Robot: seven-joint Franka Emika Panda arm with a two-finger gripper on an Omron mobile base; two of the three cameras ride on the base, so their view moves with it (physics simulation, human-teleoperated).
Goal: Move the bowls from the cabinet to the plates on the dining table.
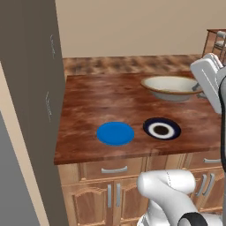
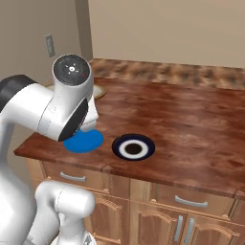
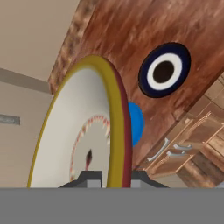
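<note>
Taking the blue plate (image 1: 115, 133) as the landmark on the dining table (image 1: 92, 101), and reading the left base view from left to right: the blue plate lay near the table's front edge, the ringed plate (image 1: 162, 129) sat just beside it to the right, and the cream bowl (image 1: 172, 87) hung beyond and to the right of both, up over the far side of the table. The gripper (image 3: 109, 180) was pinching the bowl's golden-brown rim, its jaws pressed onto the thin wall, one fingertip (image 3: 89, 179) inside and one outside.

The main risk appeared to be the hold itself. A pinch on one edge leaves the bowl's weight hanging off to the side, so a quick swing toward the blue plate could have let it rotate or slip out. Released from height, it would probably have skidded across the smooth wood. Both plates looked small, so a bowl set down off-centre might have overhung, and the ringed plate stood close enough to be nudged on the way in.
</note>
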